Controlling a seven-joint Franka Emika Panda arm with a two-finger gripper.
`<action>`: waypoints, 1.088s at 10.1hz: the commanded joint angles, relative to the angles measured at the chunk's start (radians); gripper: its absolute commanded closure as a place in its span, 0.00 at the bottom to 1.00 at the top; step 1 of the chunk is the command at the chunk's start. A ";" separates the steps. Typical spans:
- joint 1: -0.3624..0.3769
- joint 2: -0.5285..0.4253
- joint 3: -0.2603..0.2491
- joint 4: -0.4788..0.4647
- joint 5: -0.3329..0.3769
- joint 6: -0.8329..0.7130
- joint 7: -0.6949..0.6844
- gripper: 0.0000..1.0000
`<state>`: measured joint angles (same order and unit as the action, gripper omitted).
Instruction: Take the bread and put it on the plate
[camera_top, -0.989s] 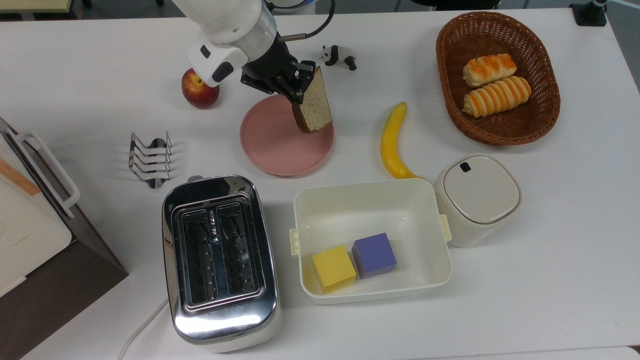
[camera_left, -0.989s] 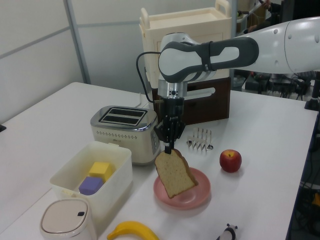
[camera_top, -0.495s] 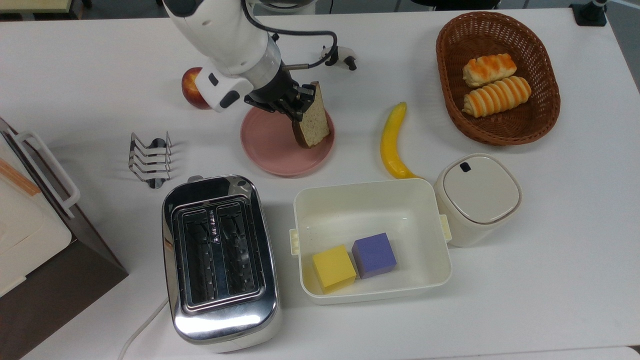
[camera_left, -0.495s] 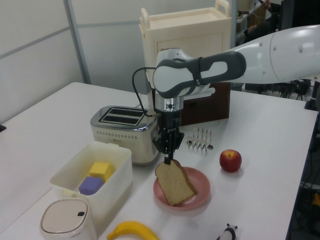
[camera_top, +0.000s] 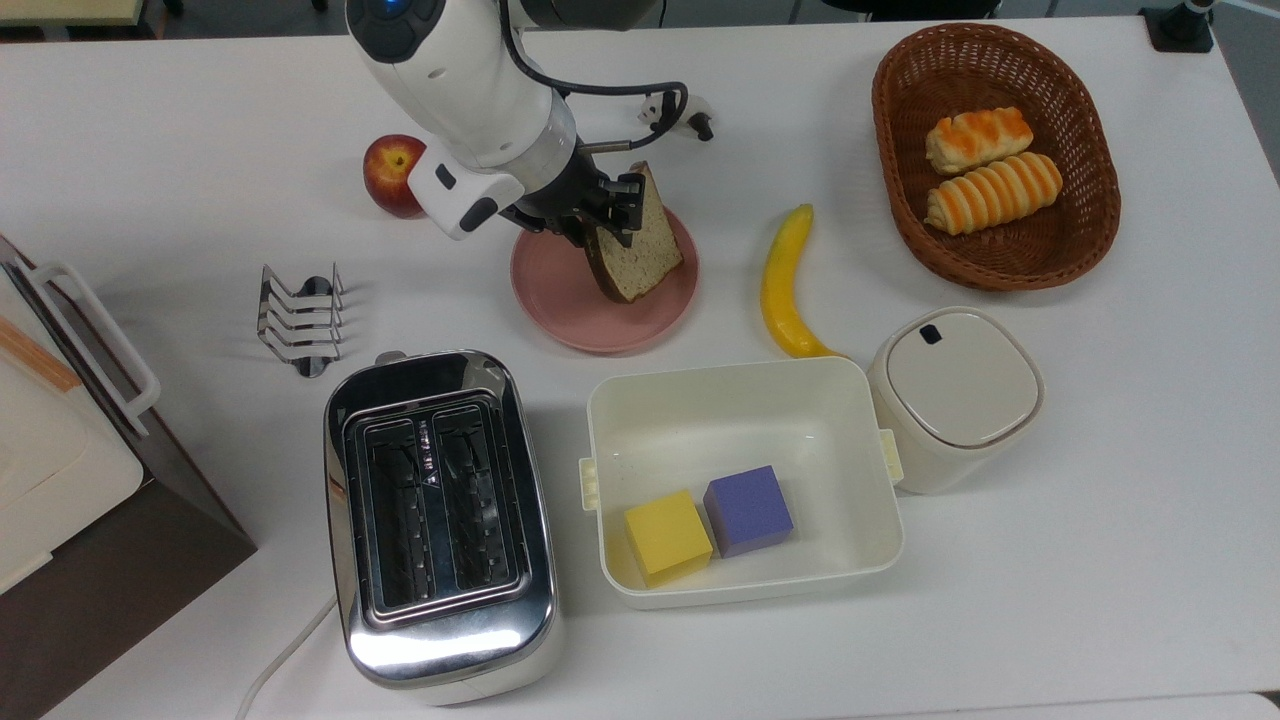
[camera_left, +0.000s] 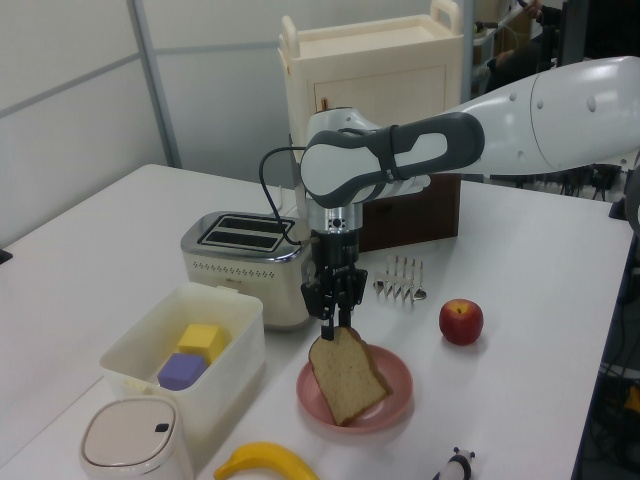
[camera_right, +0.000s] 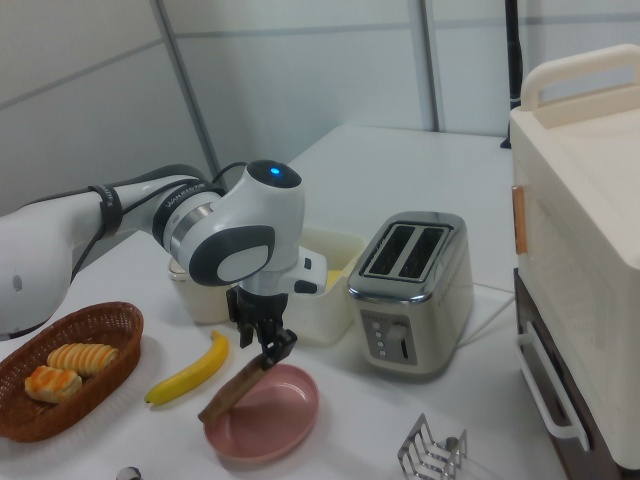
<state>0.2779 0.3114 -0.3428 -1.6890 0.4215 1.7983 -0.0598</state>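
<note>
Tool (camera_top: 618, 205) opening at top crust edge of bread (camera_top: 632, 243): flat, speckled tan slice, tilted, lower corner resting on round matte pink plate (camera_top: 560, 290).

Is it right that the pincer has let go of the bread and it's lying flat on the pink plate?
Not quite. The pincer is opening on the bread, releasing its upper edge. The slice leans tilted, its lower edge down on the pink plate, not lying flat. The left view shows this.
</note>
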 joint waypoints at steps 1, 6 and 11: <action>0.009 -0.018 -0.001 -0.008 -0.076 0.015 -0.054 0.00; -0.021 -0.096 0.051 0.005 -0.156 0.023 0.009 0.00; -0.195 -0.133 0.222 0.136 -0.471 -0.016 0.155 0.00</action>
<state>0.1401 0.1889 -0.1419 -1.6023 -0.0047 1.8025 0.0834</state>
